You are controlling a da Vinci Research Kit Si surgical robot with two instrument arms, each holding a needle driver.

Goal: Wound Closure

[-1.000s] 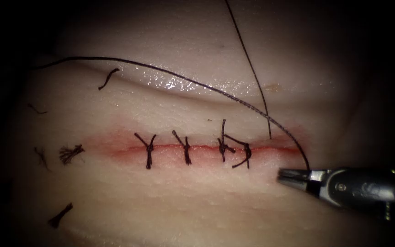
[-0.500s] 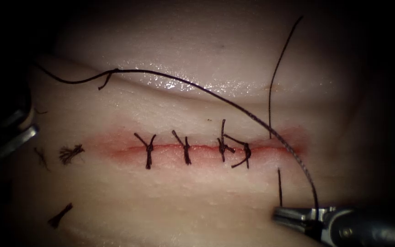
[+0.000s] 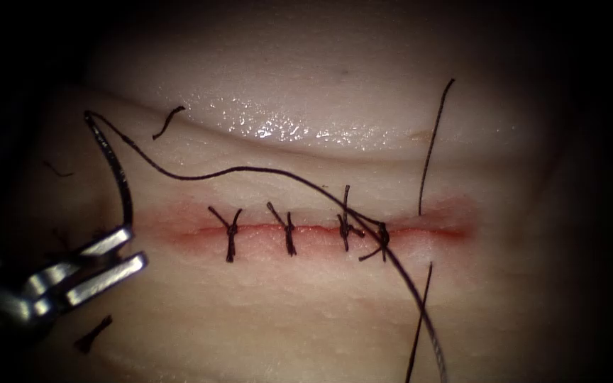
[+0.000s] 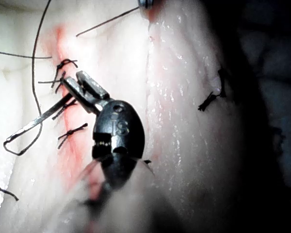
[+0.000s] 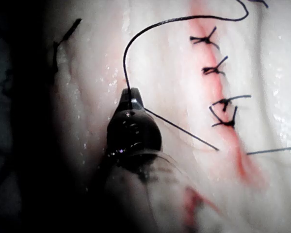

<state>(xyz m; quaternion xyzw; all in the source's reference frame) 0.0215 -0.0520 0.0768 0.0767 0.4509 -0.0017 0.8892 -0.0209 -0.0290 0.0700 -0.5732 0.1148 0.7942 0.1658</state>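
The left tool point(image 3: 136, 247) is holding the curved needle point(image 3: 116, 170) clear of the tissue point(image 3: 285, 326), beyond the left end of the cut point(image 3: 313, 228). Its jaws are showing a narrow gap yet appear to be pinching the needle near the end away from the thread point(image 3: 250, 170). In the right wrist view, the right tool point(image 5: 131, 97) is keeping its jaws closed on the thread, which is running from the needle's far end across the cut beside the fourth of four knotted stitches point(image 3: 289, 230). Two further strands are meeting the tissue just above and just below the cut's right end. The needle is looking thin, stiff and light, likely to swivel if gripped at its very end, so a hold further along the curve would probably sit steadier. The thread is looking limp, fine and easily snagged on the knots. The tissue is glistening, pale and soft, with red fluid point(image 3: 186, 230) lining the cut, and frayed cut ends of thread point(image 3: 94, 333) are lying at the left.
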